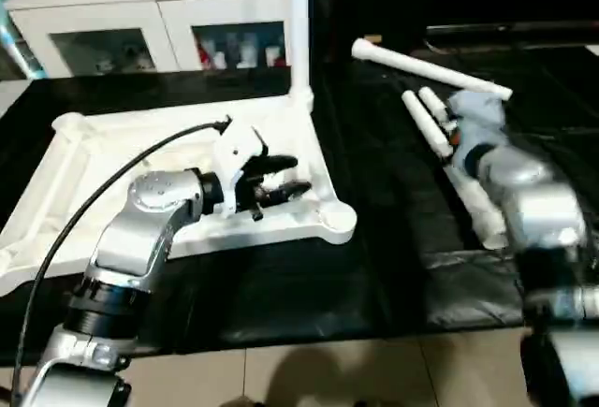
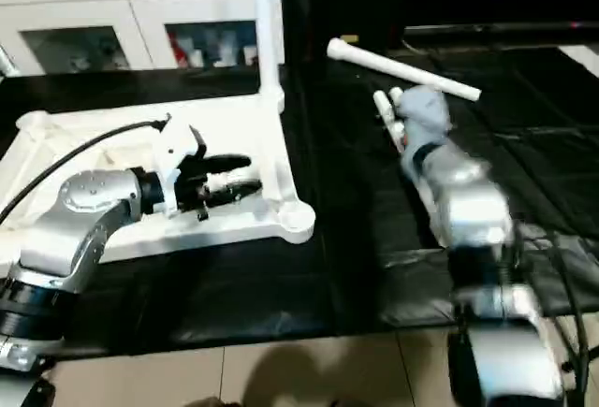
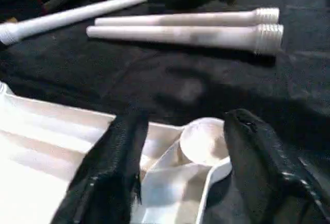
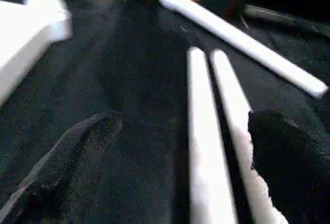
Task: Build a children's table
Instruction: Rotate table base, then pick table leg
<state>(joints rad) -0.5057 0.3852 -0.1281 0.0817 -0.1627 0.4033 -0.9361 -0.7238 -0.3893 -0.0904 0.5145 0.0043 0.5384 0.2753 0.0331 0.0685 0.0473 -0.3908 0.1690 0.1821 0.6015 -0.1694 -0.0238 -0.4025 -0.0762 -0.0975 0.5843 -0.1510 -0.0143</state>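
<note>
Fingers of our left gripper [image 3: 178, 175] stand spread around the tabletop's [image 1: 75, 159] near corner socket [image 3: 203, 141], touching nothing. Our right gripper [image 4: 180, 167] hangs wide open over two loose legs [image 4: 203, 131].

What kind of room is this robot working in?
Probably a home-like room or demo space: a white cabinet with glass doors holds small items, and the white plastic tabletop lies on a black-covered table over pale tiles.
</note>
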